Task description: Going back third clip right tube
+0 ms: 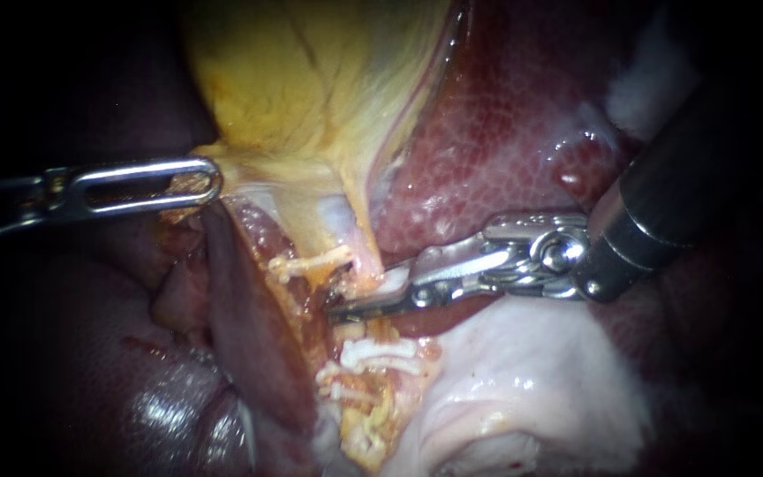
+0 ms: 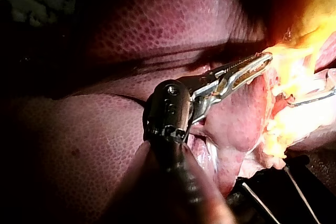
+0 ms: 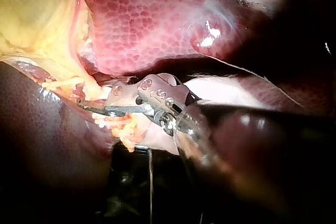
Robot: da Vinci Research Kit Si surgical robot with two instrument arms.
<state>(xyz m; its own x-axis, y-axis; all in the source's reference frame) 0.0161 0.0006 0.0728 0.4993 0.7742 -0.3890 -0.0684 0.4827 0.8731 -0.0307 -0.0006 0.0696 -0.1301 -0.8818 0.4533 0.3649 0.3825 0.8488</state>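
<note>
The yellow gallbladder (image 1: 311, 88) hangs from above, and its pale neck narrows into a tube (image 1: 359, 252). My left instrument (image 1: 212, 181) comes in from the left, its slotted jaws shut on the gallbladder's lower edge; the left wrist view shows the same hold (image 2: 262, 62). My right instrument (image 1: 368, 291) reaches in from the right, with its jaws open beside the tube's lower end and pale tissue lying against them. One white clip (image 1: 309, 262) sits left of the tube. More white clips (image 1: 380, 352) lie below on yellow tissue. In the right wrist view the jaws (image 3: 88, 106) point between white clips (image 3: 63, 83).
Dark red liver (image 1: 505, 132) fills the upper right and a liver lobe (image 1: 249, 327) lies at lower left. White fatty tissue (image 1: 540, 380) sits under the right instrument's wrist (image 1: 540, 256).
</note>
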